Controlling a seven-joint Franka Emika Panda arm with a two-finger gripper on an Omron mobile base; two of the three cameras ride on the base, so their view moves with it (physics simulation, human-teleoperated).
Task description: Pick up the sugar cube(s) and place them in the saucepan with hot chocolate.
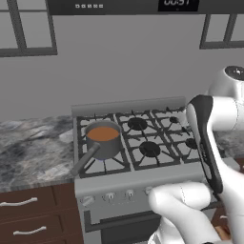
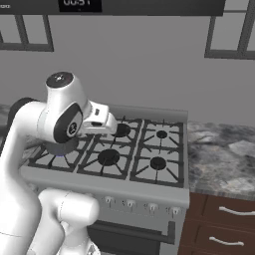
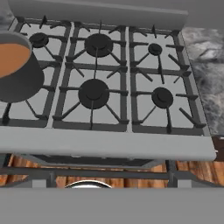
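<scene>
Centrally, a grey gas stove [image 1: 138, 138] with dark burners and grates stands between two marbled surfaces [image 1: 33, 147]. The saucepan with hot chocolate [image 1: 103, 139] sits on the front-left burner, upright, its orange-brown liquid visible from above. In the left base view its long dark handle [image 1: 86, 159] angles toward the front-left corner of the stove, over the front edge. In the right base view the white arm [image 2: 64, 117] covers most of the saucepan, leaving a dark sliver of its wall below the arm's joint, with a small blue flame [image 2: 60, 155] beneath it. The hand view looks down on the stove top from the front: the saucepan appears cut off at the left edge, and five further burners [image 3: 93, 93] lie bare to its right. Below the stove's front edge this view also shows the oven handle bar [image 3: 109, 174] and wooden floor. The right base view shows the marbled surface to the right of the stove and brown drawers [image 2: 224, 224] with pale handles under it; the left base view shows the matching drawers on the left. The hand's fingertips cannot be made out in the frames; its jaws stand wide apart, holding nothing. Windows [image 1: 26, 28] flank the grey back wall.
</scene>
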